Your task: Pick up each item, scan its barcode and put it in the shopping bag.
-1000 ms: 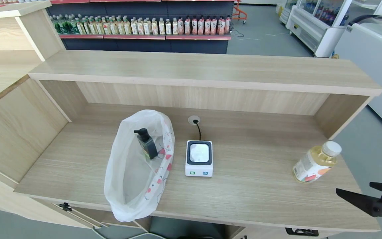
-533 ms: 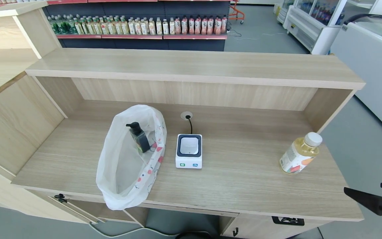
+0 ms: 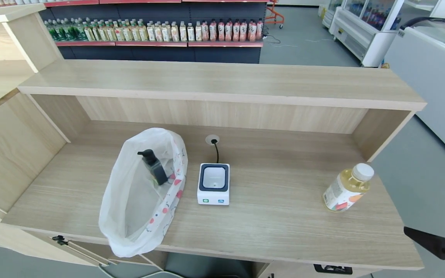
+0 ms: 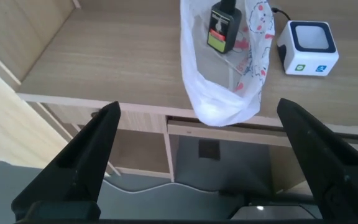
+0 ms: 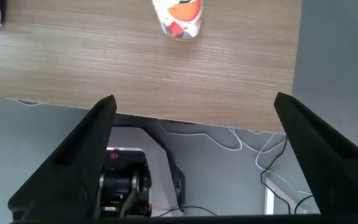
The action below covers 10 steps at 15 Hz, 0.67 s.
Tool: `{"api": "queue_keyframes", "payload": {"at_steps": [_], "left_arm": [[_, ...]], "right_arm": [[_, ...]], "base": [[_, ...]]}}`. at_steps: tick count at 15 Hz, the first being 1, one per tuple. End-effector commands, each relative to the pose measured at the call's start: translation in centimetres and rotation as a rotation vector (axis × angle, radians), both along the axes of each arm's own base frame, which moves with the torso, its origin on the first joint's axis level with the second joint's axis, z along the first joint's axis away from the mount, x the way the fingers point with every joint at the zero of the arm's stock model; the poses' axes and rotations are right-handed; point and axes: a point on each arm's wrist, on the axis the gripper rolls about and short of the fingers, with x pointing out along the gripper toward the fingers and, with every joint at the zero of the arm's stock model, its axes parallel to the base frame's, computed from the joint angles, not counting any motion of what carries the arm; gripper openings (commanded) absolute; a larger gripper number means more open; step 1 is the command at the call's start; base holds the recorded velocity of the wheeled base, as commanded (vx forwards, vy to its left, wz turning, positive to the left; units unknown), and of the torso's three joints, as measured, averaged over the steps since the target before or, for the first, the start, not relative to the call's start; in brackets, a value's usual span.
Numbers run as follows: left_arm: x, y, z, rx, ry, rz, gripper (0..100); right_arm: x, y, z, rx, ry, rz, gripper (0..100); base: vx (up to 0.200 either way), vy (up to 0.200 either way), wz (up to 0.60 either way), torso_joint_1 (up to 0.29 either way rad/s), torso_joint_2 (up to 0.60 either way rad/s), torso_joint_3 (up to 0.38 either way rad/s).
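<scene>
The right hand (image 5: 194, 106), spread and empty, is held off the desk (image 3: 284, 220) edge, short of the upright drink bottle (image 3: 348, 188). The left hand (image 4: 197, 109), also spread, is held before the shopping bag (image 3: 122, 216), a pump bottle (image 3: 153, 166) lodged inside. The drink bottle is judged next: a forward reach is needed, its barcode perhaps turned away from view.

Bag (image 3: 129, 210) left of scanner (image 3: 214, 183), bottle (image 3: 348, 188) right

A pale wood checkout counter (image 3: 284, 227) with a raised ledge (image 3: 222, 83) stands on a grey shop floor (image 3: 307, 46) — shelves of bottled drinks (image 3: 160, 33) behind, white freezers (image 3: 431, 69) (one glass-topped) at right.
</scene>
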Motion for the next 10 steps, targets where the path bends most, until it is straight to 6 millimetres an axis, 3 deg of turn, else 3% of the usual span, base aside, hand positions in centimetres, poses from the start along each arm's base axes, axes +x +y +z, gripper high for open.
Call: {"api": "queue_keyframes", "payload": {"at_steps": [1,5,10], "left_arm": [[0.00,0.00,-0.01,0.000,0.000,0.000,100],[0.00,0.00,-0.01,0.003,0.000,0.000,100],[0.00,0.00,-0.01,0.000,0.000,0.000,100]], "right_arm": [[-0.01,0.01,-0.02,0.003,0.000,-0.001,100],[-0.54,0.05,-0.13,0.002,-0.012,-0.001,100],[-0.63,0.05,-0.36,0.001,-0.009,-0.002,100]], "base": [[0.000,0.000,0.00,0.000,0.00,0.000],[0.000,-0.200,0.00,0.001,0.00,0.001],[0.000,0.000,0.00,0.000,0.00,0.000]]}}
